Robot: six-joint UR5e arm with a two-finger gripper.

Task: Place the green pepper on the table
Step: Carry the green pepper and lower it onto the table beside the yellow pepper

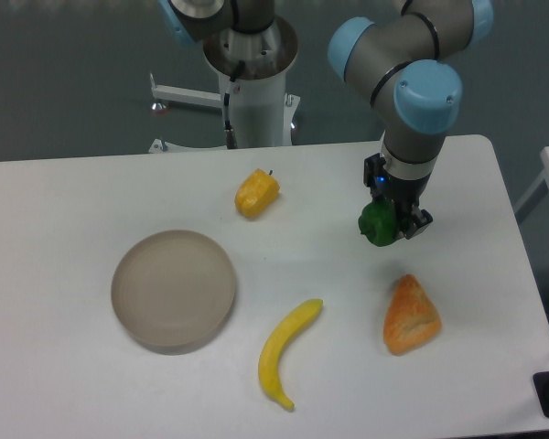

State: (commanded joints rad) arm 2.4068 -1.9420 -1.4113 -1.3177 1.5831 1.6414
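The green pepper (378,224) sits right of centre in the frame, pinched between the fingers (391,222) of the UR5e arm (412,82), which comes down from the upper right. It is held well clear of the worktop (91,192). So the carrying does not seem done, and what is left is most likely lowering it, releasing it and pulling the arm away. The pepper is small, glossy, dark green and lumpy, partly hidden by the fingers. It lies well apart from the yellow pepper (256,193), and above the orange bread-like wedge (411,315)
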